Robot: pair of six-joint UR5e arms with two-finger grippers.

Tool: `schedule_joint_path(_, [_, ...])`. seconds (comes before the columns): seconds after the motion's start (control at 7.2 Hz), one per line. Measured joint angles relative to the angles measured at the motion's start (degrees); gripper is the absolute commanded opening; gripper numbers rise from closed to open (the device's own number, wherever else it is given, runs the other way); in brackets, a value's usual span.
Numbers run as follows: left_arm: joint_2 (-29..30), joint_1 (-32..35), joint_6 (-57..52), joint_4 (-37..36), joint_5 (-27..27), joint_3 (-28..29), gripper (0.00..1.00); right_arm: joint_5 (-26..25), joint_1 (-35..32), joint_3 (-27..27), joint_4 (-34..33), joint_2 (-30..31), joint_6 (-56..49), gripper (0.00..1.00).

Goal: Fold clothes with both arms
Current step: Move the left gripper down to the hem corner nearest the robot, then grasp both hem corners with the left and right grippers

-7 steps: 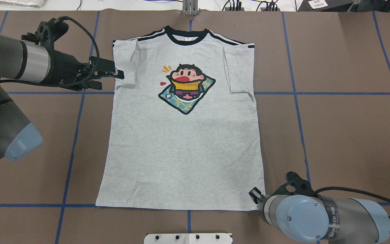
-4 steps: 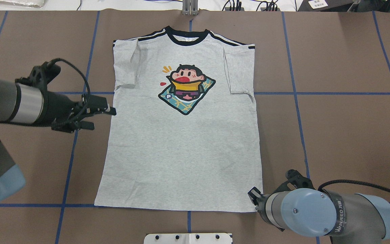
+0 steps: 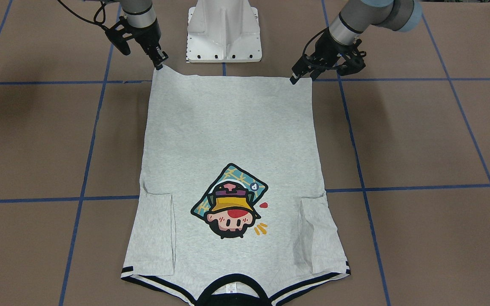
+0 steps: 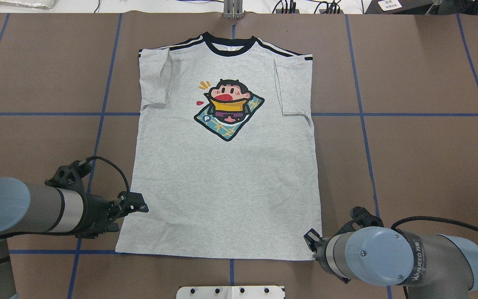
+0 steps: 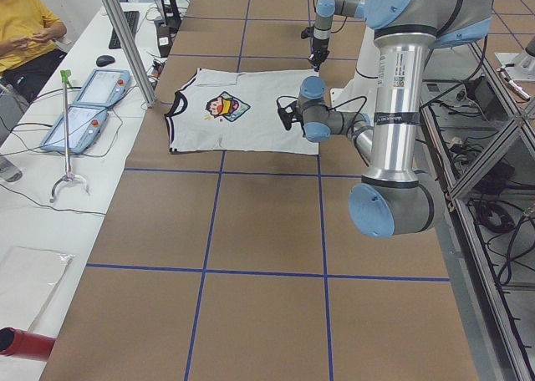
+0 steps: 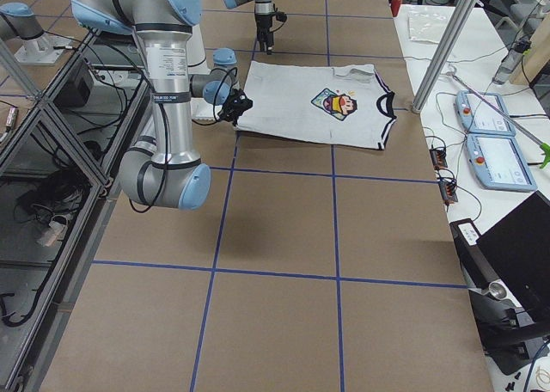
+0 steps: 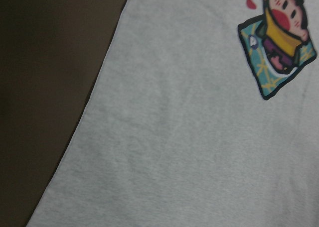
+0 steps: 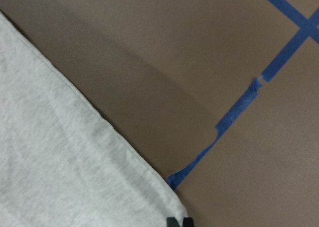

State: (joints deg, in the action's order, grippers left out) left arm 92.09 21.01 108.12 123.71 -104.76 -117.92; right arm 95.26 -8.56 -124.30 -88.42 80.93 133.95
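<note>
At the robot-side end of the bench (image 3: 36, 140), the right claw (image 3: 160, 63) pinches one hem corner of the T-shirt (image 3: 232, 127) while the left claw (image 3: 301, 76) hangs spread by the other.

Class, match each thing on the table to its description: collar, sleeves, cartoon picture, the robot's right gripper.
Things:
1 collar
2 sleeves
3 cartoon picture
4 right gripper

Descriptions:
a at a bottom corner of the shirt
b folded inward onto the shirt
c plain black
d on the chest

Pairs: 1-c, 2-b, 3-d, 4-a
</note>
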Motion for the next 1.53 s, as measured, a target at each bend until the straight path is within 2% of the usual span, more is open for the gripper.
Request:
schedule_joint_path(0.42, [0.6,-4.6,1.1,-7.9,3.7,0.2,0.86,-0.1,0.0,0.2,0.0,0.1,-0.1,0.00])
schedule_joint_path(1.53, [0.1,-6.7,1.2,-10.3,5.8,1.9,0.69,-0.1,0.0,0.1,0.0,-0.2,-0.1,0.00])
